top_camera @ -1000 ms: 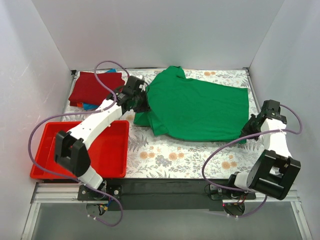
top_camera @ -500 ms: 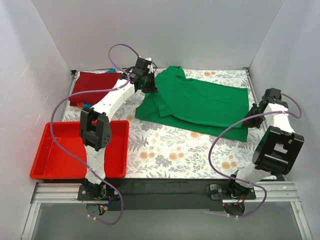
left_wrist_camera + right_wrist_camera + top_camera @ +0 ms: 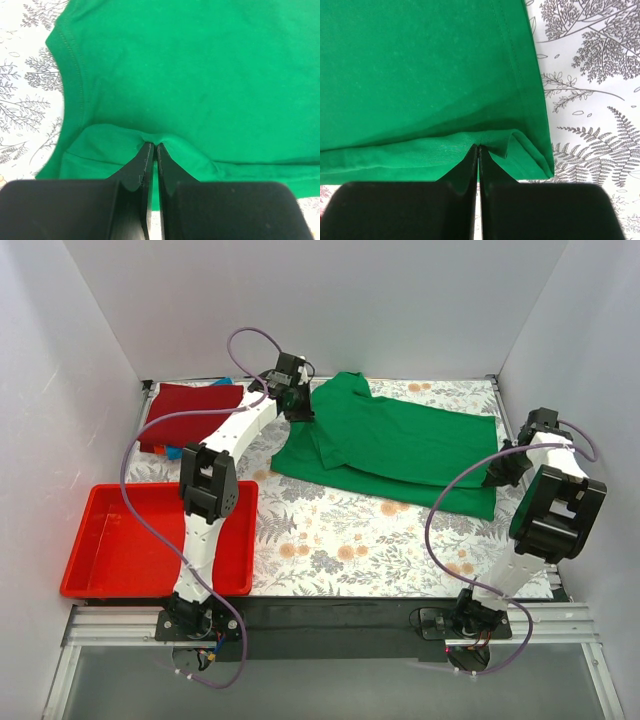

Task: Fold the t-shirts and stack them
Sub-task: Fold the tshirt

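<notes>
**Floral tabletop, green shirt pinched at both ends**

White walls box in a table (image 3: 330, 540) covered in a flower print. From above, the green t-shirt (image 3: 400, 440) lies across the middle and out toward 2 o'clock, in two layers, with a strip of the lower layer showing along its 5 o'clock edge. At 10 o'clock a dark red t-shirt (image 3: 190, 412) sits folded, with a blue edge (image 3: 178, 452) peeping out beneath it. A red tray (image 3: 100, 540) occupies 8 o'clock.

The left gripper (image 3: 151, 147) is clamped tight on a small tuck of green cloth at the shirt's 9 o'clock end, near a stitched, curved opening. The right gripper (image 3: 478, 149) is likewise clenched on a doubled fold at the 3 o'clock end, just beside the stitched hem. Each wrist view shows the fabric puckering where the fingertips meet.

The cloth looks like a thin knit: light, limp and unbreakable. It will likely sag between the two grips and drag on the tablecloth rather than slide. Seams and hems are the firmest places to hold, since the plain panel bunches and slips out of a narrow pinch. Taking both ends of one edge, as here, should keep the fold line straight. Uneven travel of the arms would skew the layers and leave wrinkles. A lengthwise fold seems to be the step in hand, and stacking on the red shirt is not yet done.
</notes>
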Robot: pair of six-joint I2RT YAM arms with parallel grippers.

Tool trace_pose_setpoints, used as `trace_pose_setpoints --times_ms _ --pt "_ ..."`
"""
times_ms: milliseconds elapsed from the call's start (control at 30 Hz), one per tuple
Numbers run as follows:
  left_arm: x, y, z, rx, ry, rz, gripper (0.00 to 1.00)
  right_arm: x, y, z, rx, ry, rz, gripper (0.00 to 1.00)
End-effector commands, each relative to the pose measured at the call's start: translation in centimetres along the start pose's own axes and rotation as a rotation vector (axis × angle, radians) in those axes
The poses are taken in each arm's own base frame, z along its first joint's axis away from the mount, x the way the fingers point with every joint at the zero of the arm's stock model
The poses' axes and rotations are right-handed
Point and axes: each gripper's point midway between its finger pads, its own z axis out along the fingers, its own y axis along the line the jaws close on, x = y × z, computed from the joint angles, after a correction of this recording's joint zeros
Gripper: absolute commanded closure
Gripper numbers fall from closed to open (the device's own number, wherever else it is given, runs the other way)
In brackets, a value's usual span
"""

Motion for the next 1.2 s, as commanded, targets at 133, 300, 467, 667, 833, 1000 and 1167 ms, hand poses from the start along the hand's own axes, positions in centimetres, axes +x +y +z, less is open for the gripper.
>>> trace_pose_setpoints --times_ms 133,300,467,667,833,1000,1167 --pt "-1.8 0.0 0.0 0.02 -0.037 0.005 1.0 -2.3 0.6 -0.1 -0.018 -0.038 -0.013 0.99" --pt "-3.5 0.2 -0.3 -0.013 -0.085 -0.032 0.5 -4.2 1.9 -0.9 -0.065 -0.073 -0.054 0.65" --pt "-2.8 0.1 -2.5 -0.001 -0.105 -0.085 0.45 -5.1 3.0 -4.9 -0.071 -0.191 -0.104 0.53" --pt "3.5 0.9 -1.1 0.057 0.012 -0.148 0.45 0.4 6.0 -4.3 -0.209 -0.133 -0.177 0.53" --pt "6.4 1.2 0.6 0.096 0.042 -0.211 0.45 4.7 7.1 -0.4 -0.247 -0.012 -0.191 0.54" --pt "9.4 3.1 2.4 0.068 0.063 -0.226 0.45 6.5 5.7 2.8 -0.211 0.073 -0.179 0.55" --pt "12.0 4.6 2.7 0.027 0.097 -0.227 0.45 8.2 3.7 4.8 -0.146 0.139 -0.173 0.56"
